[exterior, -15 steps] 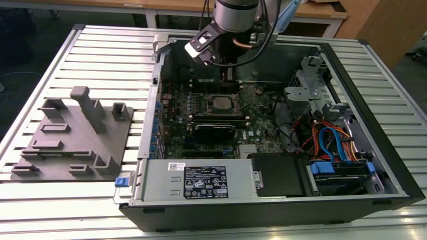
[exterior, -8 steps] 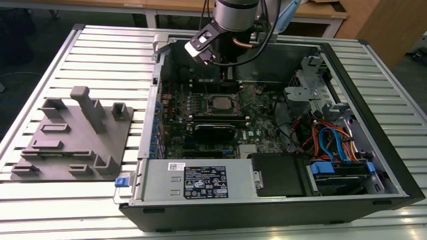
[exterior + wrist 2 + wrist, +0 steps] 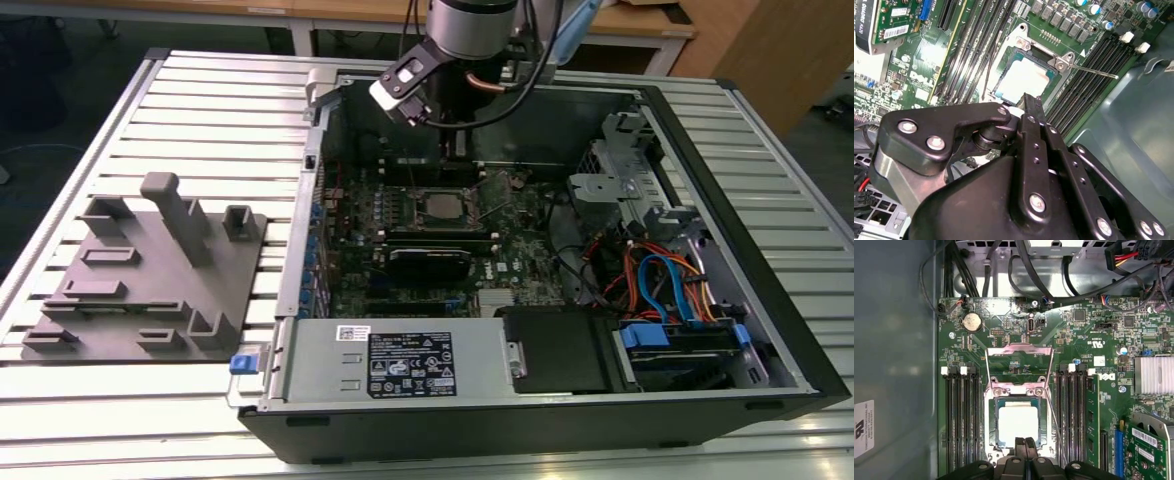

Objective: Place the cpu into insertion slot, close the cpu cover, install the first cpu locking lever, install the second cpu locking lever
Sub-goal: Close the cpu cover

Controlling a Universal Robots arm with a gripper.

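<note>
Gripper (image 3: 1025, 442) pressed together, holding nothing, tips at edge of cpu (image 3: 1018, 422). Cpu sits in insertion slot (image 3: 995, 426) on green mobo (image 3: 1094, 335), top bare; cpu cover (image 3: 1019, 348) swung open on side away from gripper, w/ thin lever rod (image 3: 1098, 73) sticking out alongside.

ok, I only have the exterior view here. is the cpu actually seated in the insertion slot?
Observer: Yes. In the first wrist view the cpu lies flat inside the insertion slot, silver top up.
Operator: cpu cover down?
Observer: No. The cpu cover stands open, hinged back away from the cpu, with green board showing through its cut-out.
Operator: gripper holding anything?
Observer: Nothing I can see. The gripper is shut, its tips by one edge of the cpu.
</note>
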